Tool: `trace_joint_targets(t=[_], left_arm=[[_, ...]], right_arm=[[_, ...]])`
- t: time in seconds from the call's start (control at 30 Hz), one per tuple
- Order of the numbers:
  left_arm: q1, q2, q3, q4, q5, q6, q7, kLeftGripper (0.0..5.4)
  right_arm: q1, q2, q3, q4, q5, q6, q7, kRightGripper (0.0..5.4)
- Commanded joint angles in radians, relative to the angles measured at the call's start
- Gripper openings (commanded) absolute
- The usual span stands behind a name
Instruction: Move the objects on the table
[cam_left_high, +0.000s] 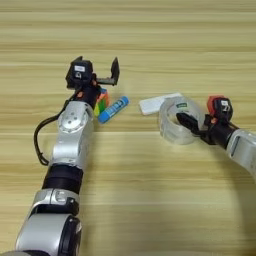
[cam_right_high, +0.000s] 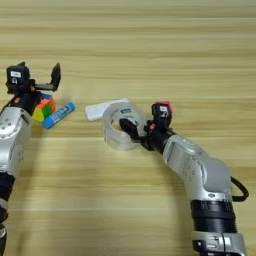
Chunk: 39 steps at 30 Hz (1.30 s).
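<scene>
The clear tape roll (cam_right_high: 120, 127) is what I'm on: my right gripper (cam_right_high: 142, 129) has one black finger down inside the ring and the other outside its wall, closing on it, roll resting on the table (cam_left_high: 150, 45). White stick (cam_left_high: 156, 103) lies just beyond it. My left gripper (cam_left_high: 97, 75) hangs spread wide, holding nothing, above the puzzle cube (cam_right_high: 44, 107), glue stick (cam_left_high: 113, 109) beside. Nothing looks relocated; I'd say early days.

One each — puzzle cube (cam_right_high: 44, 107), glue stick (cam_right_high: 58, 114), tape roll (cam_right_high: 120, 127), white stick (cam_right_high: 102, 108), red cube (cam_right_high: 163, 107).
</scene>
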Motion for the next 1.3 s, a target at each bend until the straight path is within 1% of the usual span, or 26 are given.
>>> trace_joint_targets(t=[0.03,0.2,0.27,0.43,0.47,0.57,0.6,0.63,0.73,1.0,1.3], left_arm=[[0.007,-0.007,-0.006,-0.009,0.003,0.017,0.004,5.40],[0.007,-0.005,-0.005,-0.009,0.003,0.019,0.002,5.40],[0.007,-0.005,-0.004,-0.009,0.002,0.019,0.002,5.40],[0.008,-0.005,-0.004,-0.010,0.002,0.018,0.002,5.40],[0.008,-0.005,-0.004,-0.011,0.002,0.018,0.002,5.40],[0.008,-0.004,-0.004,-0.011,0.003,0.018,0.001,5.40],[0.008,-0.004,-0.004,-0.011,0.003,0.018,0.001,5.40],[0.008,-0.004,-0.004,-0.011,0.003,0.018,0.001,5.40],[0.008,-0.004,-0.005,-0.010,0.003,0.017,0.000,5.40],[0.010,-0.008,-0.007,-0.012,0.005,0.014,0.003,5.40],[0.014,-0.009,-0.008,-0.016,0.006,0.014,0.004,5.40]], right_arm=[[0.000,0.003,-0.001,0.027,-0.003,0.036,-0.011,3.99],[-0.003,0.007,-0.005,0.035,-0.003,0.037,-0.010,3.54],[-0.003,0.010,-0.008,0.037,-0.003,0.037,-0.011,3.29],[-0.003,0.011,-0.009,0.036,-0.008,0.033,-0.010,2.89],[-0.002,0.012,-0.009,0.035,-0.009,0.032,-0.010,2.69],[0.002,0.010,-0.001,0.022,-0.020,0.014,-0.010,2.40],[0.004,0.008,0.003,0.017,-0.027,0.005,-0.011,2.40],[0.005,0.006,0.006,0.013,-0.033,-0.002,-0.013,2.21],[0.007,0.004,0.004,0.005,-0.036,-0.006,-0.015,1.96],[0.009,-0.009,0.006,-0.020,-0.046,0.001,-0.011,1.71],[0.011,-0.019,-0.005,-0.068,-0.044,0.011,-0.011,1.62]])
